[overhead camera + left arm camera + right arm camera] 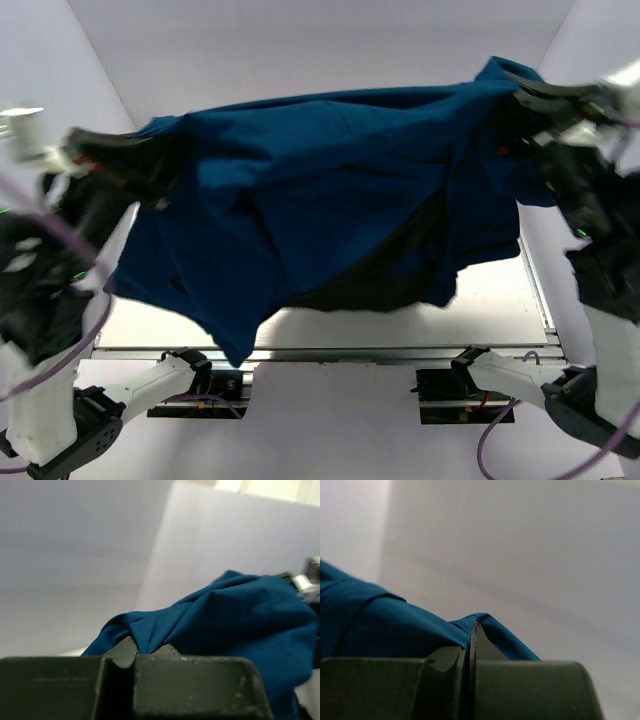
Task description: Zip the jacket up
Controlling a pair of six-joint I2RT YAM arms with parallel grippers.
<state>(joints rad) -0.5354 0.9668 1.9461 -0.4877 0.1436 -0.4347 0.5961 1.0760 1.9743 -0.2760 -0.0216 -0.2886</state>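
Fabric of the large dark blue soft jacket (330, 190) sags between left gripper (150, 168) and right gripper (522, 102), each clenched on it.

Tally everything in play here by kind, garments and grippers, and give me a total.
Jacket, dark blue, held up off the table: 1
Grippers, jaws shut on the jacket's fabric: 2 (left gripper, right gripper)
Total: 3
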